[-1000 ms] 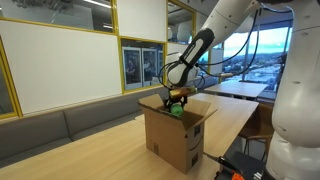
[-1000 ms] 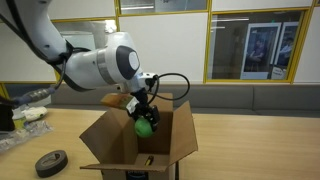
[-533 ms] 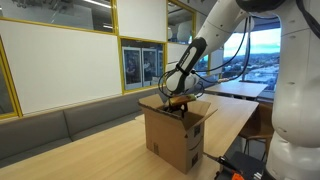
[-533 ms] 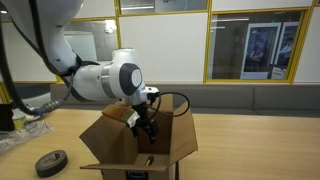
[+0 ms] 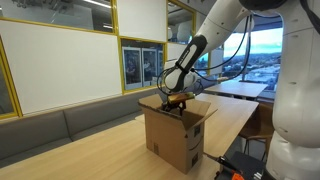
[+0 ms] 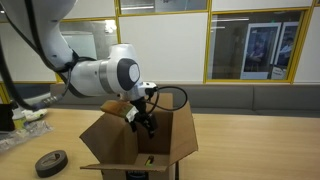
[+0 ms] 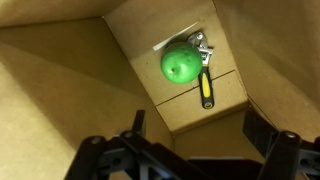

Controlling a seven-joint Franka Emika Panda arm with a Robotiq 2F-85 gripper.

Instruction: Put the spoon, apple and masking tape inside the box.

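Note:
The wrist view looks down into the brown cardboard box (image 7: 60,90). On its floor the green apple (image 7: 181,65) lies against the adjustable wrench (image 7: 206,84), which has a metal head and a yellow handle. My gripper (image 7: 197,128) hangs open above them, with nothing between its fingers (image 7: 258,128). In both exterior views the gripper (image 5: 177,101) (image 6: 146,122) sits at the box's (image 5: 178,138) (image 6: 110,148) open top, between the flaps. A dark roll of masking tape (image 6: 50,162) lies on the table to the box's side.
The box stands on a long wooden table (image 5: 90,155). A grey bench (image 5: 60,125) runs along the wall behind. Crumpled plastic and clutter (image 6: 22,122) lie at one table end. A black and red object (image 5: 240,170) sits near the table's corner.
A second ago the gripper held the apple above the box. The jaws have opened and the apple now rests on the box floor beside the adjustable wrench.

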